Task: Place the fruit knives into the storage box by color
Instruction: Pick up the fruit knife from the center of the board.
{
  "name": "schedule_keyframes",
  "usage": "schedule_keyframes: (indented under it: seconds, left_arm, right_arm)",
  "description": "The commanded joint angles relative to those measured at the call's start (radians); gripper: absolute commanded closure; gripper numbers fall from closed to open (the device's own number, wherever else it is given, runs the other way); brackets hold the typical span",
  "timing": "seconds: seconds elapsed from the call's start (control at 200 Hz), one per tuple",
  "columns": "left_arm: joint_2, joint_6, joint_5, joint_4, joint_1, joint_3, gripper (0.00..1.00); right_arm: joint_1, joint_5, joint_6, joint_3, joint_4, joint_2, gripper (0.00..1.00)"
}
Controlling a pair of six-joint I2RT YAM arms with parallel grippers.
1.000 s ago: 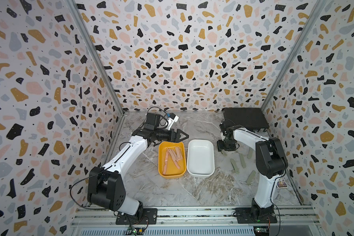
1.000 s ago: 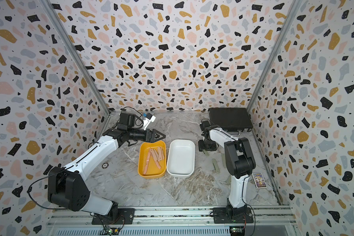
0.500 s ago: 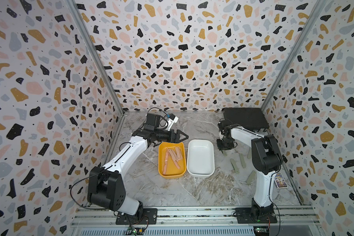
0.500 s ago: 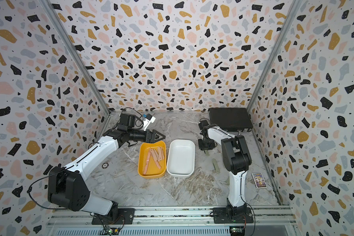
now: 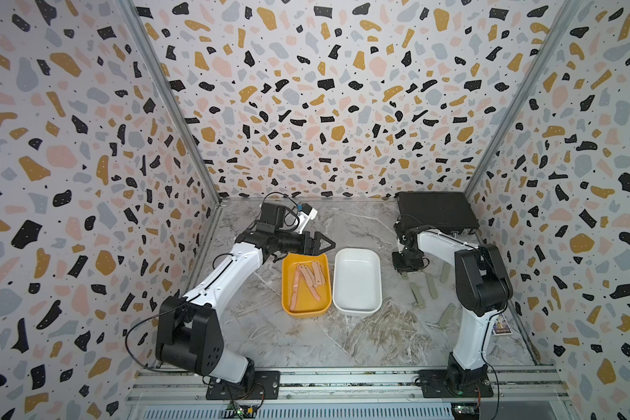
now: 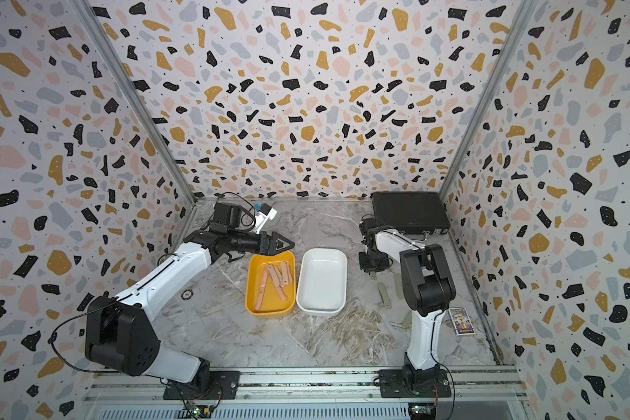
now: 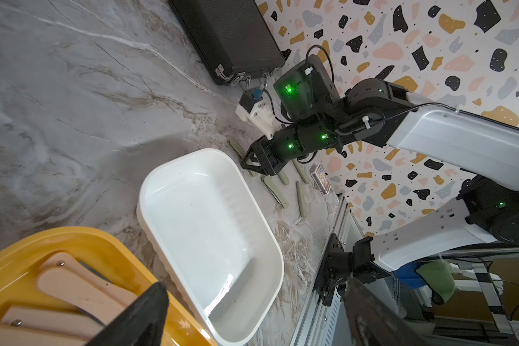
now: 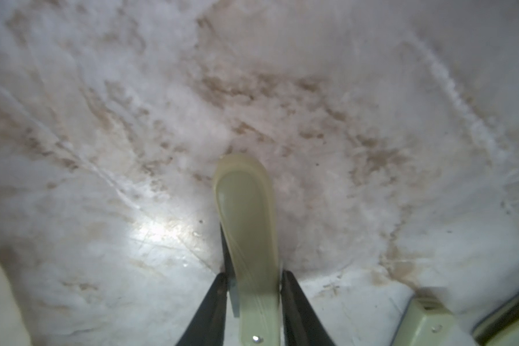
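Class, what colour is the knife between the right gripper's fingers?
Pale sage green; the knife shows best in the right wrist view, inside the right gripper.

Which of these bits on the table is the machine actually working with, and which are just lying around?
Part of the job: pale pink plastic fruit knives; yellow plastic tray; empty white plastic tray; sage-green plastic fruit knife between the right jaws; other sage-green fruit knives.
Just lying about: flat black rectangular case; small colourful printed box.
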Motion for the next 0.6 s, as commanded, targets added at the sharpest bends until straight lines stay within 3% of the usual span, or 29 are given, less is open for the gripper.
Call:
schedule_keyframes:
  seconds: [0.0, 0.596]
  left_arm:
    - [-0.003, 0.019, 0.009, 0.036, -0.004, -0.013, 0.08]
    - [0.000, 0.024, 0.003, 0.032, -0.004, -0.013, 0.08]
  right_arm:
    - [-0.005, 0.009, -0.003, 0.011, -0.017, -0.007, 0.65]
    - [-0.032, -0.025, -0.002, 0.176, -0.035, 0.131, 0.60]
